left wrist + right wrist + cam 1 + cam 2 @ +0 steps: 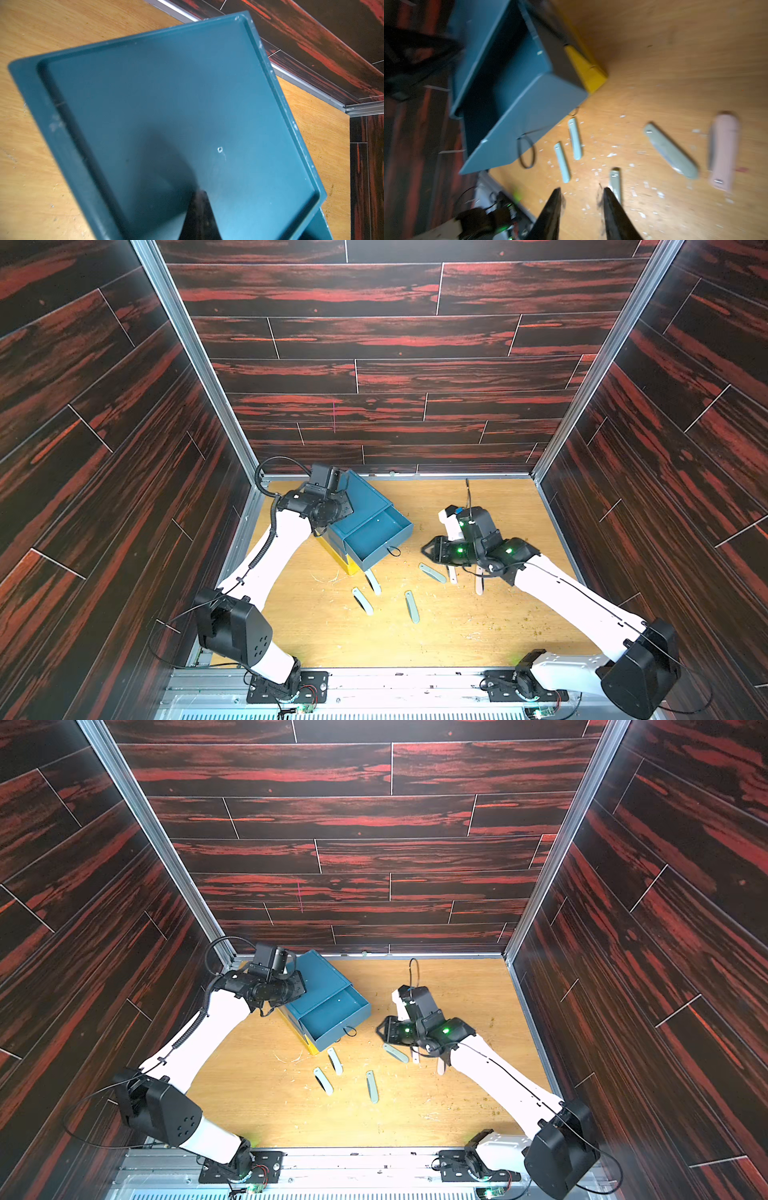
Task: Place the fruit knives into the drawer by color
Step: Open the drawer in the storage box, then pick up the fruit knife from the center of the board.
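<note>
In both top views the drawer stands on the counter with its teal upper tray pulled out. Four grey-green fruit knives and two pink fruit knives lie in front of it.

In the left wrist view the left fingers are together, at the drawer's teal top.

In the right wrist view the right fingers stand apart and empty above the counter, near one grey-green knife.

Our left arm and right arm show white tubular links and boxy black joint housings. Thin black cables trail from both, and a ribbed cable runs along the left. Green lights glow on our right wrist. Our right gripper tapers to black points.
</note>
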Action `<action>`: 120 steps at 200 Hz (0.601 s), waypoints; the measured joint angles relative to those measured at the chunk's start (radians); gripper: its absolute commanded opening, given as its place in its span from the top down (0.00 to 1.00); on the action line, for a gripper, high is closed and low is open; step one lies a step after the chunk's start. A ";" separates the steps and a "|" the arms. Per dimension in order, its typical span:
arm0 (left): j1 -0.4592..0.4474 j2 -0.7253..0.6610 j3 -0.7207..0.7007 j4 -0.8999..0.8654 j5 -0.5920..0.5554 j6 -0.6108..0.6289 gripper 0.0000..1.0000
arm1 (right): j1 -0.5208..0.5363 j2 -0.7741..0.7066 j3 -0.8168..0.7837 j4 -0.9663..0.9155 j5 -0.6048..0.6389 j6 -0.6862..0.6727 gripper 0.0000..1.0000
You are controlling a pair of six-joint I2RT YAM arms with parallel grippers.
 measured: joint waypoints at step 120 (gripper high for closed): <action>0.000 -0.109 -0.068 0.000 -0.018 0.000 1.00 | -0.163 0.325 0.029 -0.177 0.227 -0.103 0.54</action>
